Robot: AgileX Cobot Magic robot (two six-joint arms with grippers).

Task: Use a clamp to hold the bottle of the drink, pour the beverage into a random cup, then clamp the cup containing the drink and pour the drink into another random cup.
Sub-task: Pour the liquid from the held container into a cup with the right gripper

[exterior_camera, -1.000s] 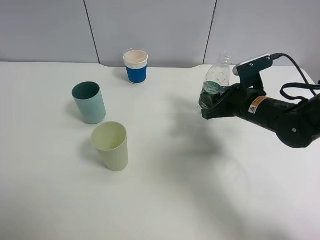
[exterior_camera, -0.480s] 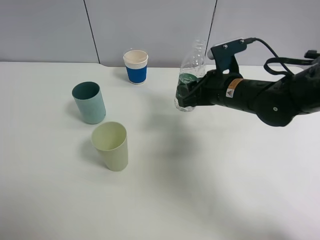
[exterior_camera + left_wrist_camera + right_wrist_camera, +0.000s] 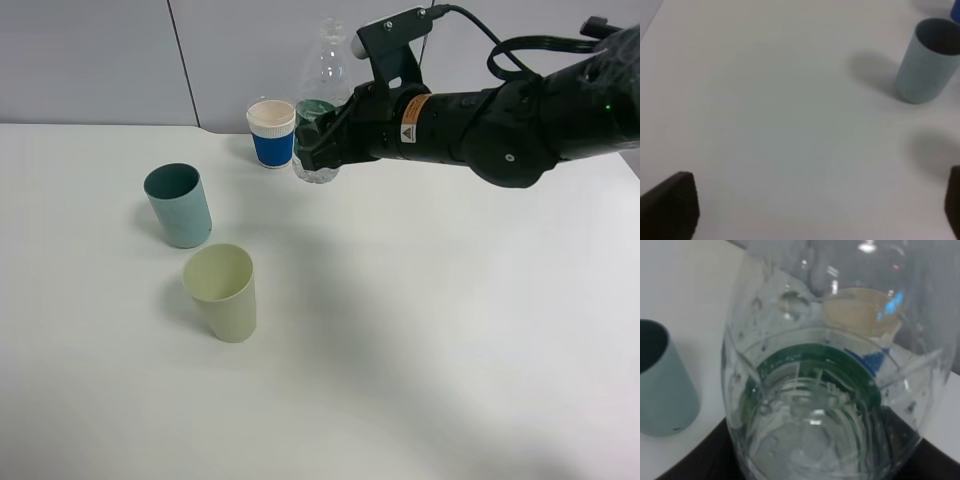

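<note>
My right gripper [image 3: 318,140] is shut on a clear plastic bottle [image 3: 322,95] with a green label and holds it upright in the air, just right of the blue and white paper cup [image 3: 271,132]. The bottle fills the right wrist view [image 3: 820,365]. A teal cup [image 3: 179,206] and a pale green cup [image 3: 222,292] stand at the left of the table. The teal cup also shows in the left wrist view [image 3: 929,60] and in the right wrist view [image 3: 662,382]. My left gripper's dark fingertips [image 3: 670,205] show far apart at the edges of the left wrist view, with nothing between them.
The white table [image 3: 420,340] runs to a grey panel wall [image 3: 300,50] behind. The right arm [image 3: 500,120] and its cable span the back right of the table.
My right gripper has carried the bottle up and to the left, from the right side of the table to beside the blue and white cup. The cups have not moved.
</note>
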